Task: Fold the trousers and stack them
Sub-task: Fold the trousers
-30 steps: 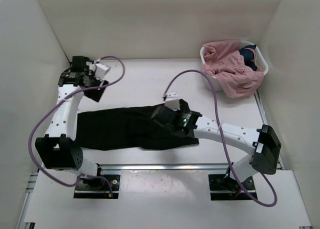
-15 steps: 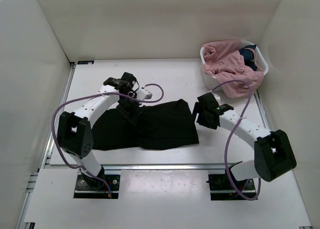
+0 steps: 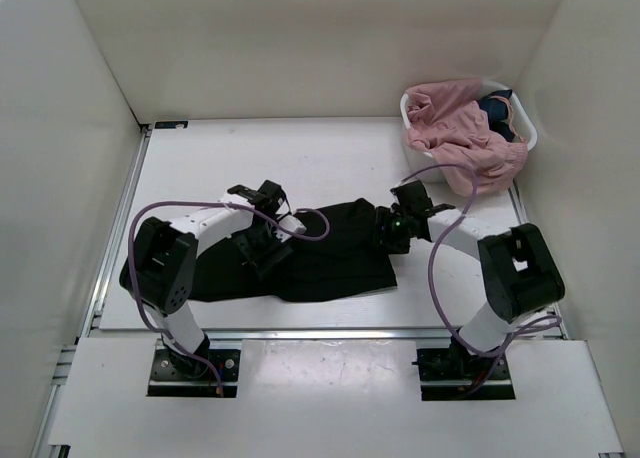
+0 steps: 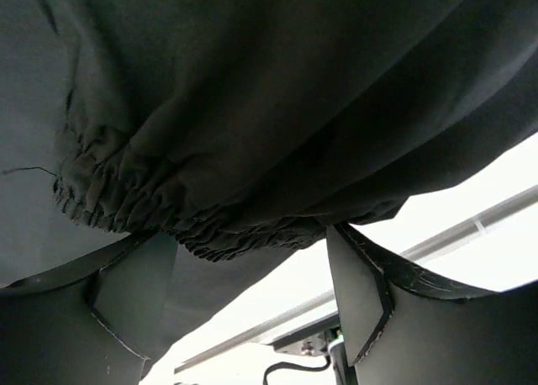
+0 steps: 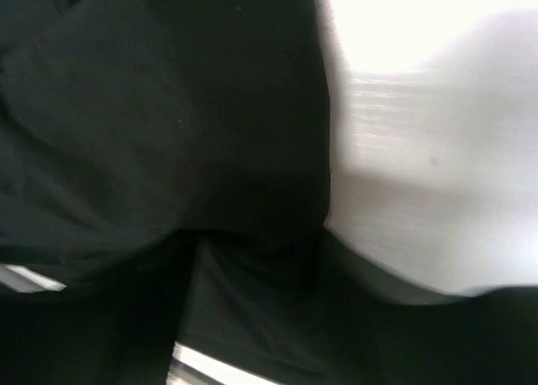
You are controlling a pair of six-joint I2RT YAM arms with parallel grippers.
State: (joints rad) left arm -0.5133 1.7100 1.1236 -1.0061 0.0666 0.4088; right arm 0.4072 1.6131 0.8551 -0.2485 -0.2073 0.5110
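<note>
The black trousers [image 3: 320, 253] lie flat across the near middle of the table. My left gripper [image 3: 262, 248] is low over their left-middle part. In the left wrist view it [image 4: 252, 259] is open, with a gathered elastic hem [image 4: 168, 221] of the trousers just ahead of the fingertips [image 4: 361, 284]. My right gripper [image 3: 390, 228] is at the trousers' right edge. The right wrist view is dark and blurred. There the gripper [image 5: 256, 250] looks open, with black cloth [image 5: 168, 116] in and ahead of the gap and white table to the right.
A white basket [image 3: 522, 118] holding pink clothes [image 3: 465, 133] stands at the back right corner. Metal rails [image 3: 330, 330] run along the table's near edge. White walls close in the left, back and right sides.
My left arm swung from the far left corner onto the trousers. My right arm came down from above the trousers' right part to their right edge.
</note>
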